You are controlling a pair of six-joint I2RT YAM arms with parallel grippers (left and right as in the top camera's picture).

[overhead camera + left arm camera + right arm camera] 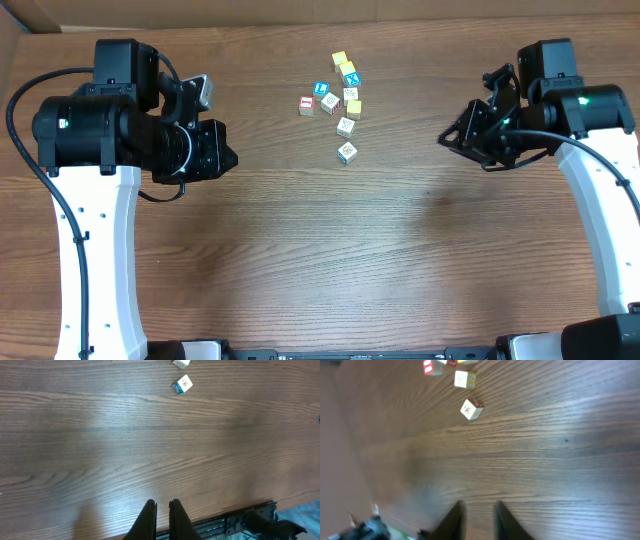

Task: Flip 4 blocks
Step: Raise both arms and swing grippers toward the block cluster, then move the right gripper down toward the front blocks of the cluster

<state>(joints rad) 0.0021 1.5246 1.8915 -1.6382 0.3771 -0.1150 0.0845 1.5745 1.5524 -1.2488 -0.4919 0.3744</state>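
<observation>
The small wooden blocks lie in a loose cluster at the table's far middle. Among them are a blue-faced block (321,89), a reddish block (307,104) and pale cream blocks (345,126) (347,152). The nearest cream block (183,384) (471,409) shows in both wrist views. My left gripper (230,156) (162,505) hovers well left of the cluster, shut on nothing. Off to the right of the blocks, my right gripper (445,138) (478,506) stands partly open, with only bare table between its fingers.
A blue cube marked X (351,79) and plain yellow cubes (340,59) lie at the back of the cluster. The wooden table (400,250) stretches from the blocks to its front edge. A black rail (250,520) runs along that edge.
</observation>
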